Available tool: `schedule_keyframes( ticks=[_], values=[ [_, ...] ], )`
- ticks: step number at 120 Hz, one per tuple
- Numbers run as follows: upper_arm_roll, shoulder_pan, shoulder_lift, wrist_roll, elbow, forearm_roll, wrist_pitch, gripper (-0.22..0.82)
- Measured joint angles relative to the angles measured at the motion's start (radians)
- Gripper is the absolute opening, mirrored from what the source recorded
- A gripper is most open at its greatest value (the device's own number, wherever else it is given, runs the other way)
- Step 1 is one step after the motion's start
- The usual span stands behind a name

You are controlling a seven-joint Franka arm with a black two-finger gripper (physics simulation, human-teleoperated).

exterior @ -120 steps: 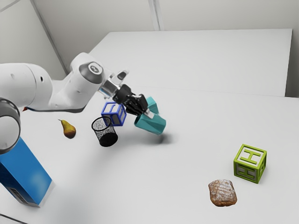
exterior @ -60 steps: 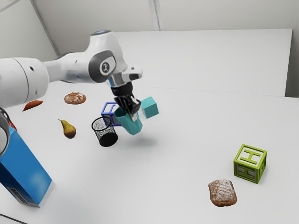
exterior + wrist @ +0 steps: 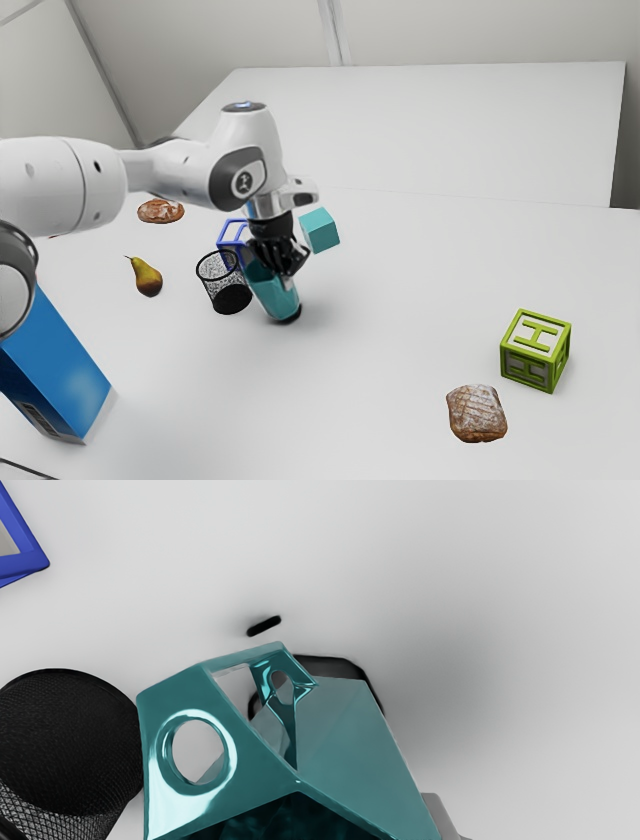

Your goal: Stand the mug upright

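The teal mug [image 3: 273, 293] hangs from my gripper [image 3: 285, 270] in the exterior view, tilted, with its base low near the table and its upper part leaning toward the black mesh cup. My gripper is shut on the mug's upper part. In the wrist view the faceted mug [image 3: 350, 740] shows its holed side and dark interior, and a grey finger [image 3: 439, 812] rests along its outer side. The other finger is hidden. Whether the base touches the table, I cannot tell.
The mesh cup [image 3: 225, 285] stands close beside the mug, with a blue-framed block [image 3: 232, 235] behind. A teal cube [image 3: 320, 230] sits nearby. Further off are a pear [image 3: 147, 278], a blue box [image 3: 55, 370], a green block [image 3: 536, 350] and bread [image 3: 476, 413].
The held mug has swung from a strongly tipped pose toward a steeper one, moved toward the exterior view's left, then come down close to the table. My hand has turned to point more downward.
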Motion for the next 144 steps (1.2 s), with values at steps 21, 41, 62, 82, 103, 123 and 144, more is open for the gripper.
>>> schedule_keyframes(
  ticks=[21, 41, 62, 82, 103, 123, 144],
  values=[
    [0.0, -0.003, 0.017, -0.043, -0.006, -0.003, 0.022, 0.02],
    [0.0, -0.004, 0.012, -0.072, -0.006, -0.005, 0.03, 0.33],
    [0.001, -0.004, -0.016, -0.092, 0.001, -0.008, 0.026, 0.48],
    [0.008, 0.003, -0.061, -0.103, 0.085, -0.018, -0.023, 0.55],
    [0.056, 0.008, -0.067, -0.092, 0.254, -0.023, -0.131, 0.58],
    [0.115, 0.014, -0.081, -0.045, 0.375, -0.017, -0.226, 0.59],
    [0.121, 0.01, -0.12, -0.002, 0.422, -0.009, -0.315, 0.6]
  ],
)
